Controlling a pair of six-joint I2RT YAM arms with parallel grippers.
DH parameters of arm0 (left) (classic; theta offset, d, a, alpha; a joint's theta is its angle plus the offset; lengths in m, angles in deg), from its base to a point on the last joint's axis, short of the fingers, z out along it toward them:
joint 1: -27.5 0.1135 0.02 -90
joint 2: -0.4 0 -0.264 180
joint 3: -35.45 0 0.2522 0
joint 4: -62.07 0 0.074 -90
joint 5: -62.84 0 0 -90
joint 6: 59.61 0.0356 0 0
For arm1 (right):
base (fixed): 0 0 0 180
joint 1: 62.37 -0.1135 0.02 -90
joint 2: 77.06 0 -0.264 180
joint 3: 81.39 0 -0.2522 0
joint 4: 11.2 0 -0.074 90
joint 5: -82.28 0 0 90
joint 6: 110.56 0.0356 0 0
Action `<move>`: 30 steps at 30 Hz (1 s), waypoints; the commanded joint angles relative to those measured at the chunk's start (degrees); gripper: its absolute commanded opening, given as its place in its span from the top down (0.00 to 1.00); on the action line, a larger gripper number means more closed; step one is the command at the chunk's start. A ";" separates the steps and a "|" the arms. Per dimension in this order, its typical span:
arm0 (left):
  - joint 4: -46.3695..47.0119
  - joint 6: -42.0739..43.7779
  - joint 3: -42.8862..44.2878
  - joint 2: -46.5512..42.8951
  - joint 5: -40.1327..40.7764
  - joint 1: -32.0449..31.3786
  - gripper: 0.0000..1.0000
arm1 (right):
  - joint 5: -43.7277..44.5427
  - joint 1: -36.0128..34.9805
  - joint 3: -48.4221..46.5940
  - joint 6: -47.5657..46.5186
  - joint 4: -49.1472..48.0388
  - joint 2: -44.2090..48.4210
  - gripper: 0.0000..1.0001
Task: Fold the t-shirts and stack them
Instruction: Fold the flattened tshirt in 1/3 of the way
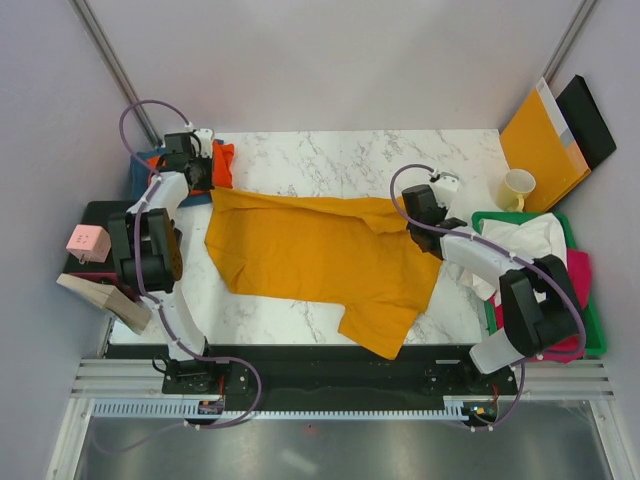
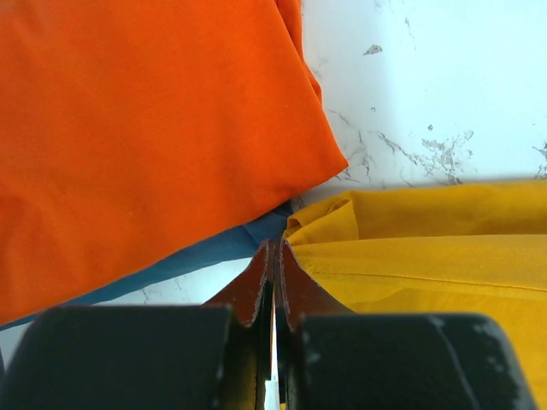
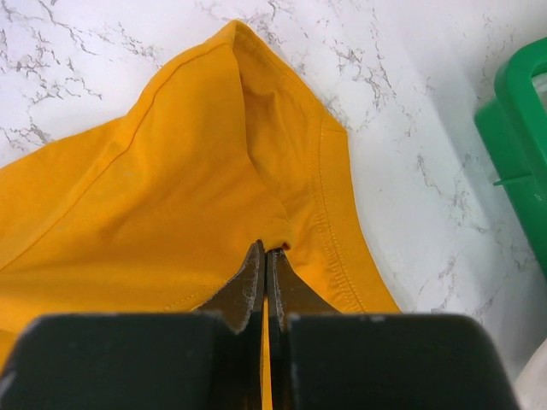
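Yellow tee (image 1: 320,255) is lying spread on the table (image 1: 300,150); my left end effector (image 2: 273,249) is pinching its corner beside the orange tee (image 2: 145,128), my right end effector (image 3: 265,250) is pinching its shoulder.

Robotics lab test cell: a marble-patterned desk (image 1: 300,160) boxed in by plain grey panels (image 1: 330,60) behind and beside it, an aluminium rail (image 1: 120,385) along its near edge, where a cabled left arm (image 1: 150,250) and right arm (image 1: 500,265) are mounted.
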 commanded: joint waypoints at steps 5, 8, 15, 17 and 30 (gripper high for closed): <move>0.23 0.34 1.62 2.45 2.01 0.44 0.98 | -1.32 -1.57 3.99 2.17 0.03 -1.11 1.00; 0.23 0.34 2.15 3.24 2.19 0.44 0.98 | -1.59 -2.89 5.40 2.96 -0.41 -2.34 1.00; 0.06 0.25 4.61 3.85 2.28 0.44 0.98 | -3.52 -5.36 5.76 4.02 -0.94 -7.08 1.00; -0.21 0.16 4.79 3.68 1.93 0.53 0.98 | -4.31 -6.14 5.67 4.46 -0.67 -8.75 1.00; -2.49 -3.35 15.65 1.21 -3.08 0.00 0.98 | 0.34 -6.50 -0.82 1.65 0.29 -6.03 1.00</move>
